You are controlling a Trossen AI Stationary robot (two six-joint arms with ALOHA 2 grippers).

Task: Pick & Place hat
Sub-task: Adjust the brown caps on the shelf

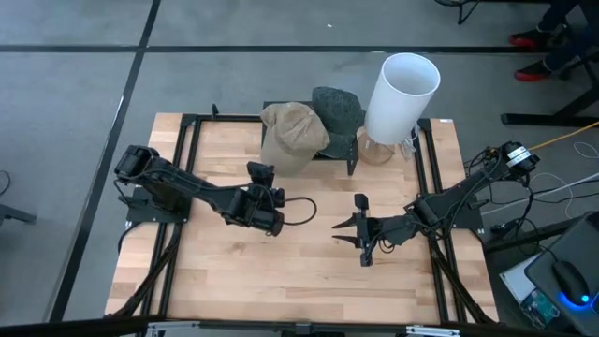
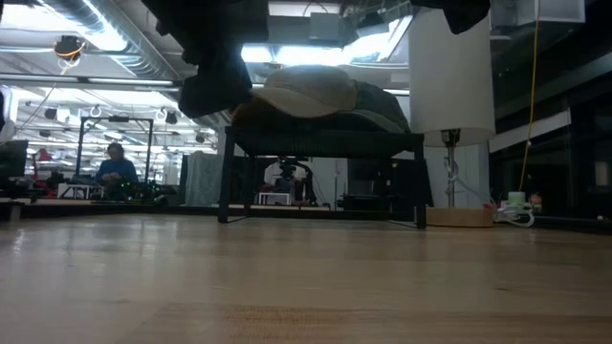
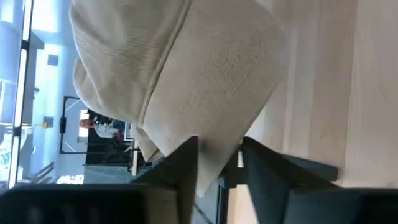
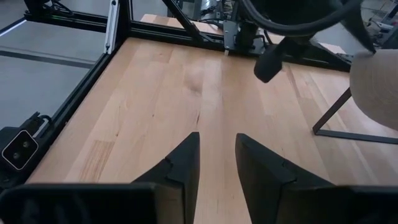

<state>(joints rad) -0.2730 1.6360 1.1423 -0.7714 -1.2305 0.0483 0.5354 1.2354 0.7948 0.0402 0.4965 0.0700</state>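
A tan cap (image 1: 292, 136) lies on a low black stand (image 1: 353, 161) at the table's far middle, its crown on the stand's top and its brim jutting toward the near side. A dark grey hat (image 1: 339, 109) lies behind it on the same stand. My left gripper (image 1: 260, 174) is at the tan cap's brim and is closing on it; it shows as a dark shape (image 2: 216, 88) left of the cap (image 2: 308, 90) in the low view. My right gripper (image 1: 341, 233) hangs open over the bare table at the right, holding nothing (image 4: 217, 140). My left gripper has the tan cap's brim at its near edge (image 3: 219, 152) between its two fingers (image 3: 186, 165). The fingers come from the table's near side, nearly level and slightly downward. The cap still sits on the stand.
A tall white lamp shade (image 1: 402, 94) on a round wooden base stands right of the stand. The black frame rails (image 1: 187, 140) run along the table's left and right sides. Bare wooden table (image 1: 299, 271) spreads across the near half. People and desks show in the room behind.
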